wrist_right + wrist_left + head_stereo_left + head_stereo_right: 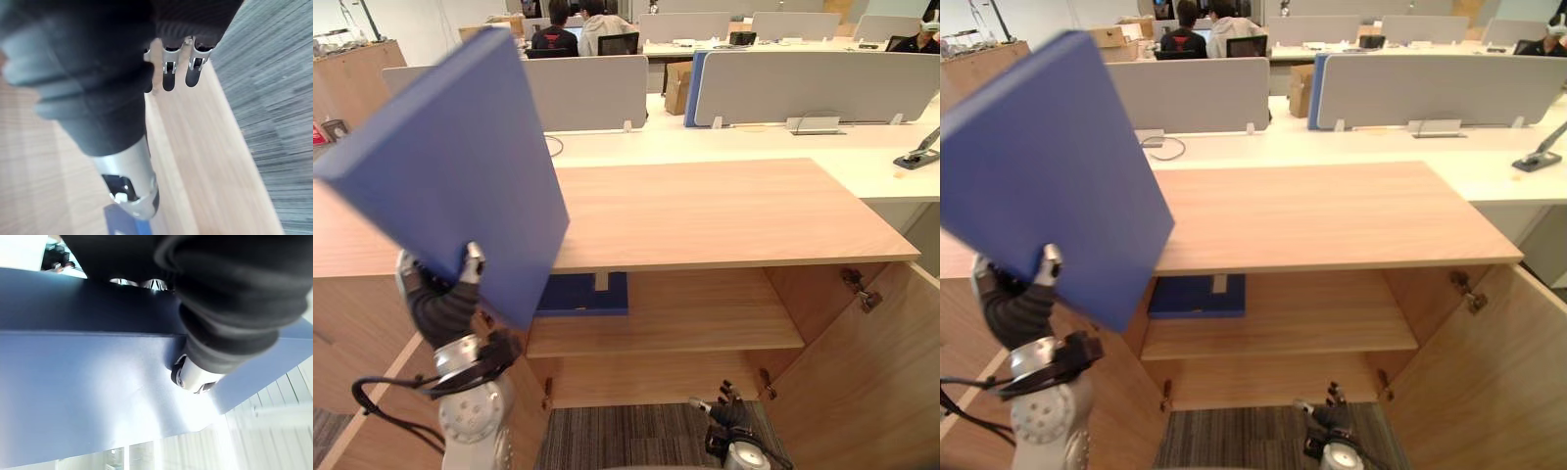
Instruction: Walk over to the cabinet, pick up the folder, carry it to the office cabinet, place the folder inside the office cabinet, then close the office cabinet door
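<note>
My left hand [445, 299] is shut on the lower edge of a large blue folder [450, 166], with the thumb [188, 374] pressed on its face. It holds the folder up, tilted, in front of the left end of the wooden office cabinet [724, 211]. Both cabinet doors stand open; the right door [871, 382] swings out toward me. Inside, a shelf [675, 318] carries another blue folder [587, 294] at its left end. My right hand [729, 416] hangs low before the cabinet's bottom, its fingers [168, 73] straight and holding nothing.
Behind the cabinet runs a white desk [862, 162] with grey partitions [803, 83], a cardboard box [677, 86] and a cable. People sit at desks [578, 29] farther back. Grey carpet [626, 436] lies in front of the cabinet.
</note>
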Controlling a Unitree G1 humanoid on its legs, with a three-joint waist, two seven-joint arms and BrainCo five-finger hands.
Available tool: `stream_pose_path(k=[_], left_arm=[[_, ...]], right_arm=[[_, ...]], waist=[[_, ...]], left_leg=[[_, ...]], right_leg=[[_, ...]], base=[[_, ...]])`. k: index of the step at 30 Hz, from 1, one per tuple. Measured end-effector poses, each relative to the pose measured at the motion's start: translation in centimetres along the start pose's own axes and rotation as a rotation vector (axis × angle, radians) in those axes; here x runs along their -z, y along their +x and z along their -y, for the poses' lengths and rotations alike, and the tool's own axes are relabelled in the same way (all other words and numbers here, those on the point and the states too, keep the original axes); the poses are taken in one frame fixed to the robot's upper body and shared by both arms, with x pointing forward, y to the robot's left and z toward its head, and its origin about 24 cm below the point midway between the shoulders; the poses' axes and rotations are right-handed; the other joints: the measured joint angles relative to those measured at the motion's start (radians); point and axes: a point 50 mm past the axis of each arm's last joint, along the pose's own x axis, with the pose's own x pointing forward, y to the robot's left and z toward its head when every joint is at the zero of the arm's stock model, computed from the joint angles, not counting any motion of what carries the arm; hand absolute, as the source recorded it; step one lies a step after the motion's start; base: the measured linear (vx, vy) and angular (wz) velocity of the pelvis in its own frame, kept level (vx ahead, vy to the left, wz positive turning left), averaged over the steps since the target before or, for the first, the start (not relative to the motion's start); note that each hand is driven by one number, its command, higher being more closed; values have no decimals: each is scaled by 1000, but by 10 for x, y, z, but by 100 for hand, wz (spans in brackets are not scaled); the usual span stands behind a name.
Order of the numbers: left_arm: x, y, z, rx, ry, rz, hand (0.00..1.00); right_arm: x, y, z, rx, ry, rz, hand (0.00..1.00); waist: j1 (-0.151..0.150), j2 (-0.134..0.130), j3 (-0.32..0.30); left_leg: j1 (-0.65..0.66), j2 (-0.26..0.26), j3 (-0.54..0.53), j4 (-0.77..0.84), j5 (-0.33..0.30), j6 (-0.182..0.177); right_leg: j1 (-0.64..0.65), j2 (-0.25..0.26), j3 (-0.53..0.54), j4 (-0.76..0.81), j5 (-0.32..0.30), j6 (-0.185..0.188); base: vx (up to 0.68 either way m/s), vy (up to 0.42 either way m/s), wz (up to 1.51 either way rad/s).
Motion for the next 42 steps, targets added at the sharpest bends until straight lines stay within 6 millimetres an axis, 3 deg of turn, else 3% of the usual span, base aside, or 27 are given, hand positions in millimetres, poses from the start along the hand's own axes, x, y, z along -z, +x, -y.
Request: stream_pose_path(k=[3, 7, 15, 19, 22, 25, 27, 32, 42], left_arm=[[-12, 0, -2, 10, -199, 15, 100], [-18, -1, -1, 42, -321, 30, 100], [-18, -5, -4, 95, -323, 17, 100], [-25, 4, -14, 96, -273, 81, 100], [-25, 11, -12, 122, -270, 104, 100], [-23, 18, -7, 165, -255, 118, 100], [-21, 20, -4, 198, -244, 114, 100], [-16, 19, 8, 290, -249, 85, 100], [-10, 12, 30, 411, -346, 26, 100]], right_arm=[[-19, -13, 3, 25, 61, 105, 0], [-54, -30, 2, 13, 124, 275, 0], [-151, -85, 16, -65, 281, 793, 0], [-222, -104, 28, -101, 277, 1177, 0], [-247, -109, 20, -202, 291, 1273, 0], [-276, -111, 1, -382, 274, 1357, 0], [-298, -109, -19, -533, 166, 1381, 0], [-321, -100, -51, -788, 110, 1316, 0], [-320, -84, -124, -1117, -24, 1026, 0]], waist=[[-8, -10, -5], [-16, -18, -14], [-22, -19, -13], [-24, -21, -11], [-19, -21, -11], [-13, -21, -9], [-14, -20, -8], [7, -20, -7], [27, -17, 9]], left_leg=[[1, 1, 8, 4, 9, -5], [4, 4, 29, 5, 4, -7], [20, 10, 74, 12, -21, -12], [19, 4, 78, 13, -22, -12], [18, 4, 75, 16, -22, -12], [17, 3, 70, 21, -23, -11], [16, 1, 65, 22, -23, -11], [13, 0, 51, 24, -22, -10], [12, -3, 32, 26, -19, -6]], right_leg=[[-2, 0, 5, -1, 1, 1], [-5, 10, 31, -8, 6, 2], [-12, 14, 83, -11, 6, 2], [-19, 12, 93, -7, 6, 2], [-19, 12, 93, -6, 6, 2], [-19, 11, 92, -3, 6, 2], [-19, 10, 91, -1, 6, 2], [-16, 9, 82, 1, 6, 2], [-6, 7, 72, 1, 5, 2]], base=[[0, 2, -8], [24, -12, -18], [4, 0, -19], [-26, 3, -6], [-11, -1, 0], [-38, -14, 1], [-17, -4, 1], [-17, -12, 7], [-15, -9, 6]])
